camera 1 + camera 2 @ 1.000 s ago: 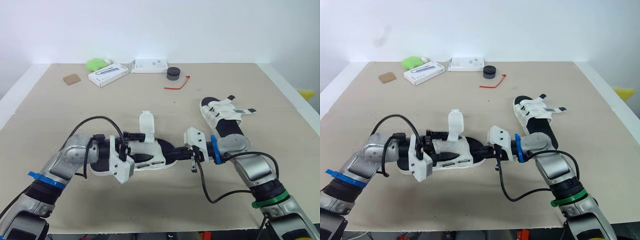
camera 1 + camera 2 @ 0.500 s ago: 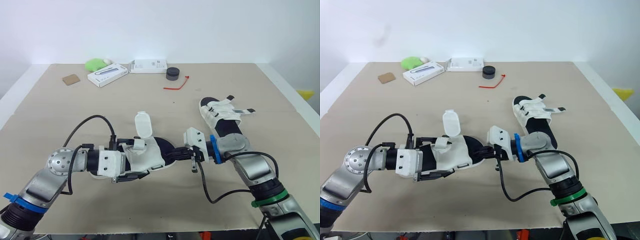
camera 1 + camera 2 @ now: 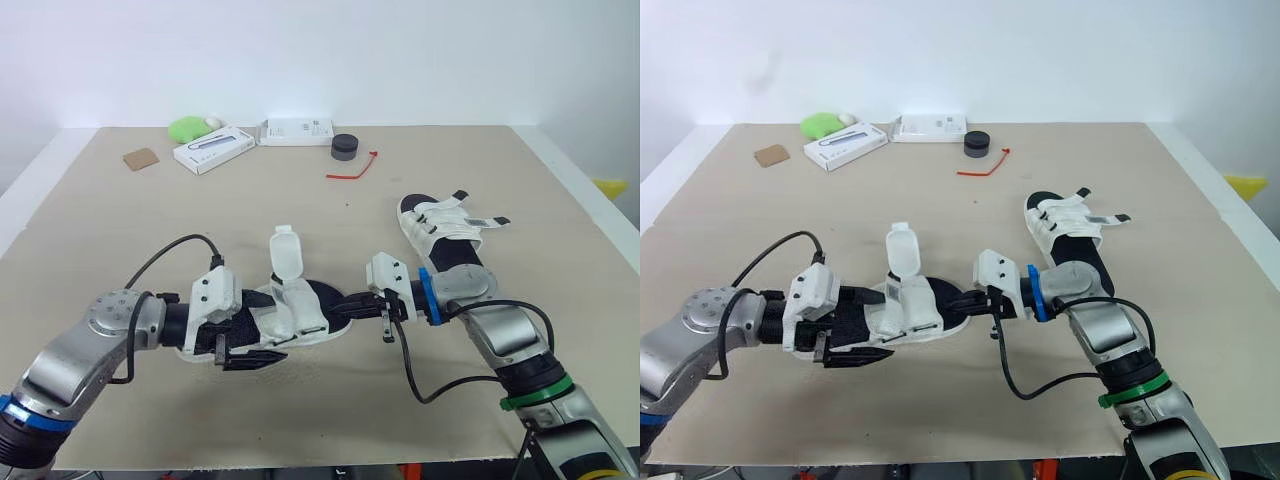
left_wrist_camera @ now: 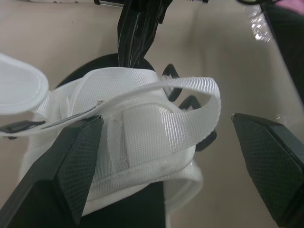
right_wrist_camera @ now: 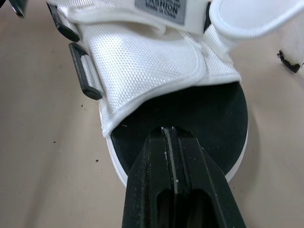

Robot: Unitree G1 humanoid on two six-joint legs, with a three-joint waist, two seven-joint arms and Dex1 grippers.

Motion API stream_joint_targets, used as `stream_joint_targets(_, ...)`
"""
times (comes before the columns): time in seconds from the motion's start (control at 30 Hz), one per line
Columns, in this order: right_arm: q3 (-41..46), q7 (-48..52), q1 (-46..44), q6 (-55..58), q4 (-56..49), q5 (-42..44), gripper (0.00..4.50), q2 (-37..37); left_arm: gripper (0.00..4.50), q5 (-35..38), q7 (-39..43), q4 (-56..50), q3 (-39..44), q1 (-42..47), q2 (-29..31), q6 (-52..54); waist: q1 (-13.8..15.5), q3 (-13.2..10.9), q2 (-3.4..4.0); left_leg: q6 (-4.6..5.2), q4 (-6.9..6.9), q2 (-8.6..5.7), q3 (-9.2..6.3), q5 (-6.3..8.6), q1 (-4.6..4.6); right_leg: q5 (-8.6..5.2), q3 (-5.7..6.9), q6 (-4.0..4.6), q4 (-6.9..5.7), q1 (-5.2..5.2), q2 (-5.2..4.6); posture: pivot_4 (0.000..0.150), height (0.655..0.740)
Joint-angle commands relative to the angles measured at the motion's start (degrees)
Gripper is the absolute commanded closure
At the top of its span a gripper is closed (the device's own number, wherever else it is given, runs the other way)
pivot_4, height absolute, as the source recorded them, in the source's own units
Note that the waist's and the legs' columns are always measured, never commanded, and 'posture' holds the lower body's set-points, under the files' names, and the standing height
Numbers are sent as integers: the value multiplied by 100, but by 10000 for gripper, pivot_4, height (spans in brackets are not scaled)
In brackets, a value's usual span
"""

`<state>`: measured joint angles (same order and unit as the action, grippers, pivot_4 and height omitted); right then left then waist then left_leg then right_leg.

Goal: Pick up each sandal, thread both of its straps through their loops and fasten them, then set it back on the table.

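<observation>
Left gripper (image 3: 258,340) has been swung round since a second ago and is now spread wide open, one finger each side of the sandal (image 3: 300,315); that sandal is laid mid-table, one strap (image 3: 286,252) stuck upright; right gripper (image 3: 340,302) is closed, tips at the black footbed; beige table (image 3: 150,230) is backed by a plain white wall (image 3: 320,60); second sandal (image 3: 445,232) is parked on the right.

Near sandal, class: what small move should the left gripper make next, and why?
Probably close the left gripper on the loose strap. Its jaws stand open either side of the white upper of the near sandal, that strap curls free above the black loops, and the right gripper is shut at the black footbed.
</observation>
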<state>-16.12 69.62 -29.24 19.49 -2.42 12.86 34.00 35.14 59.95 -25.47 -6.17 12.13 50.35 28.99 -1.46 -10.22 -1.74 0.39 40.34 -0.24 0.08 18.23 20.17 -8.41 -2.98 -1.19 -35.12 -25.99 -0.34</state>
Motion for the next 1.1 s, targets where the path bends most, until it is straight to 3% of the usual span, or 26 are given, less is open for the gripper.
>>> stream_joint_targets(0.03,-12,34,-131,-89,-21,-17,45000,-13,230,558,189,-234,360,1,206,562,-1,0,0,0,0,0,0,0,-1,-1,0,1,0,0,1,1500,7400)
stream_joint_targets(0.3,-21,43,-144,-93,4,-33,45000,-50,230,1694,-296,-6,893,254,151,2096,0,-1,0,0,0,1,-2,0,0,-4,2,5,-2,-1,3,1500,7400)
stream_joint_targets(0.7,-37,63,-152,-87,5,-54,45000,-107,230,4409,-2649,1040,1388,1150,-802,4715,-5,-1,-2,-4,0,0,-11,2,0,-1,1,8,-6,-2,0,1500,7400)
stream_joint_targets(0.9,-45,61,-142,-81,-15,-43,45000,-97,230,5730,-3810,1644,1341,1258,-864,5041,2,-1,-3,-7,0,-3,-15,0,0,2,5,12,-7,-1,-6,1500,7400)
stream_joint_targets(1.1,-54,59,-124,-75,-52,-29,45000,-87,230,6898,-5171,2043,1044,1240,-1081,4512,9,-1,-3,-12,0,-8,-20,-1,0,18,7,40,-8,0,-14,1500,7400)
